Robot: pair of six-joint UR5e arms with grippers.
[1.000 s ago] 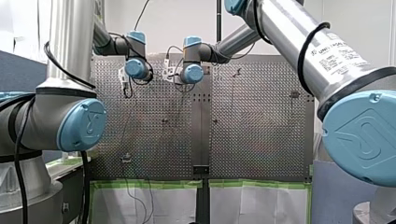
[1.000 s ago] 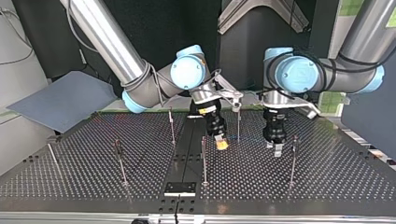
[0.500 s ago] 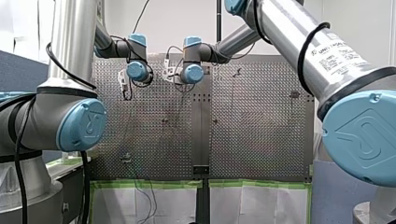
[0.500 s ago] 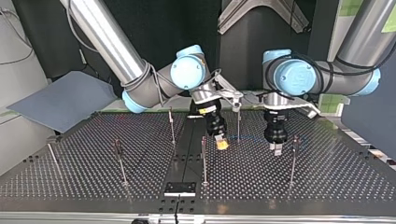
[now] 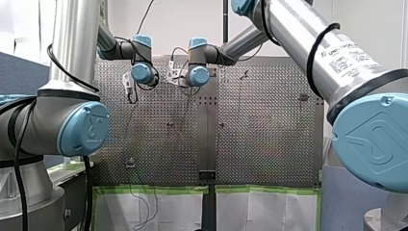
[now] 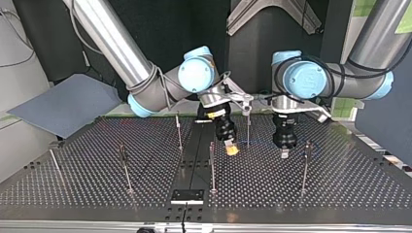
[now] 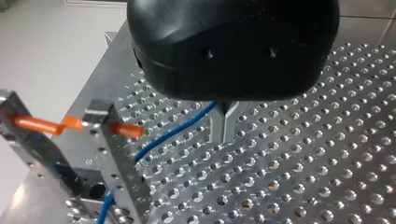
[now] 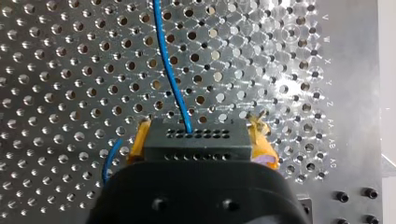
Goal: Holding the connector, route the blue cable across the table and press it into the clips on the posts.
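— What's moved?
— My left hand (image 7: 224,127) has drawn back slightly over the perforated metal desk (image 7: 303,163), with its flat fingers pinched on the thin blue cable (image 7: 173,135).
— And my right hand (image 8: 201,133)?
— Its yellow pads clamp the boxy black connector (image 8: 196,144).

Room inventory, taken around my perforated table (image 5: 260,144).
- Front view, beyond its far edge: a pale, plain wall (image 5: 192,19), evenly lit.
- At its near edge: white sheets (image 5: 178,211) bordered with green tape (image 5: 159,189).
- Top view, behind the table: a dark backdrop (image 6: 160,29).
- Off one back corner: a sloping grey-blue board (image 6: 63,104).
- Beside that board: a white wall (image 6: 19,82).
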